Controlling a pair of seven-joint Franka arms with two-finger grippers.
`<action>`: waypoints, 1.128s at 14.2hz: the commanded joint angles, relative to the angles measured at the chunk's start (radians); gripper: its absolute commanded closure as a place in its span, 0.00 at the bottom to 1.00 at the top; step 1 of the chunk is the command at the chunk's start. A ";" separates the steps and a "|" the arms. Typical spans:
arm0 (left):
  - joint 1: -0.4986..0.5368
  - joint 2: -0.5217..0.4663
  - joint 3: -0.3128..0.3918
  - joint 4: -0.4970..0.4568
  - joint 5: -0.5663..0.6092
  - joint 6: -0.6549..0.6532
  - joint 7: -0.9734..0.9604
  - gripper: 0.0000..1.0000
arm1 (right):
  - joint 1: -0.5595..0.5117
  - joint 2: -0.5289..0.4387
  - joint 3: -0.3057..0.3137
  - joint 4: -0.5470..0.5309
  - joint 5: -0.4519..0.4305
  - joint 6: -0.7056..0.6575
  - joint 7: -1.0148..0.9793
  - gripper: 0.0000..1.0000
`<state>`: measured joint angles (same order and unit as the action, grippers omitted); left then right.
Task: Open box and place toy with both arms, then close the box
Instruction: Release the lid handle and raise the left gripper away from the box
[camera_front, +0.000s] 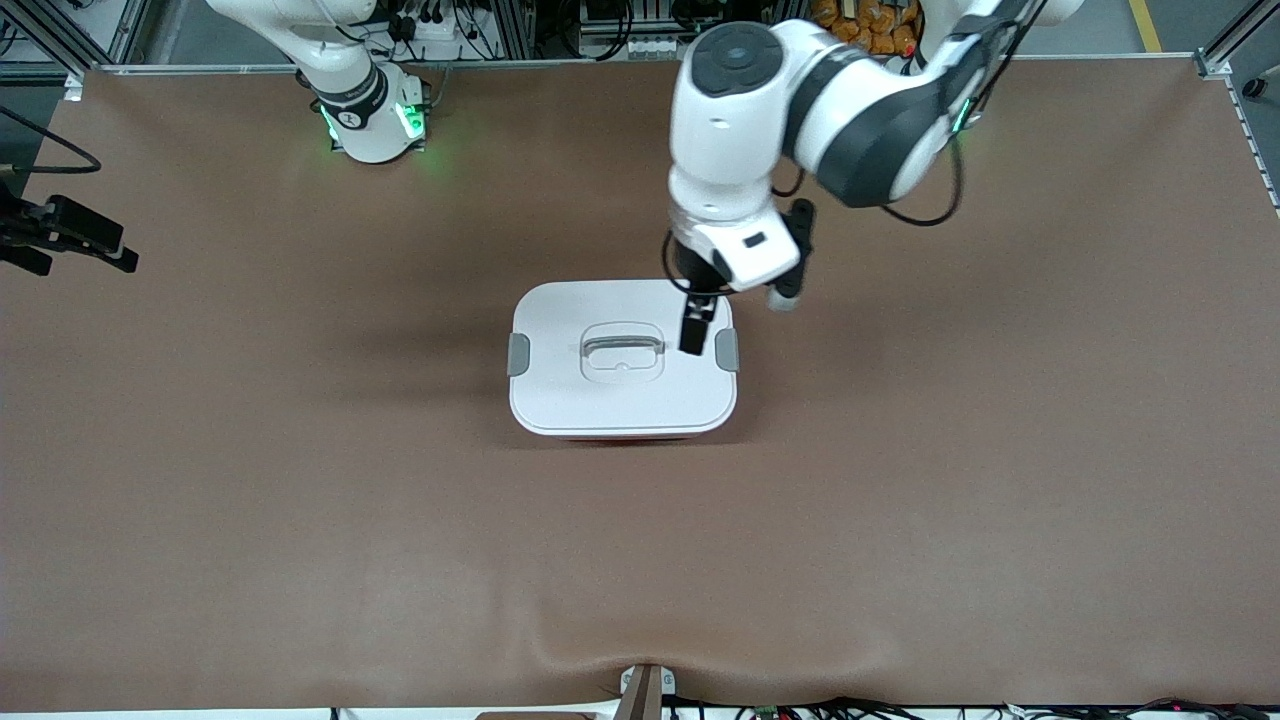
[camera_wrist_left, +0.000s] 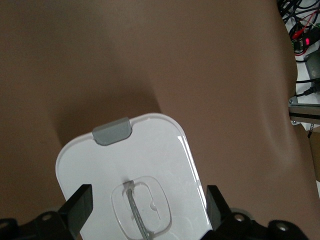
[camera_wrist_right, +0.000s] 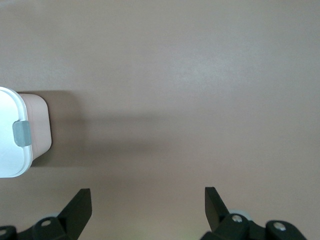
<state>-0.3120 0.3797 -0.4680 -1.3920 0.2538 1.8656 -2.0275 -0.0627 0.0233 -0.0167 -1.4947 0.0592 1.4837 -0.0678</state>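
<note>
well, the box is a rounded tub under a white lid with a recessed grey handle and a grey clip at each short end. it sits closed at mid-table. the left gripper hangs over the lid's end toward the left arm, fingers spread wide and empty, the handle between them in the left wrist view. the right gripper is also spread and empty (at the left edge of the front view), over bare table beside the box. only the right wrist view shows the pinkish wall below the lid.
</note>
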 joint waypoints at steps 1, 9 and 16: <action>0.077 -0.069 -0.008 -0.016 -0.063 -0.083 0.218 0.00 | -0.011 0.013 0.011 0.027 -0.002 -0.011 0.005 0.00; 0.298 -0.182 -0.008 -0.015 -0.143 -0.279 0.832 0.00 | -0.014 0.017 0.011 0.027 0.001 -0.011 0.005 0.00; 0.474 -0.237 -0.008 -0.015 -0.156 -0.388 1.349 0.00 | -0.017 0.017 0.011 0.028 0.001 -0.011 0.005 0.00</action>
<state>0.1176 0.1758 -0.4666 -1.3908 0.1205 1.4982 -0.7974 -0.0628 0.0286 -0.0165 -1.4936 0.0592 1.4838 -0.0678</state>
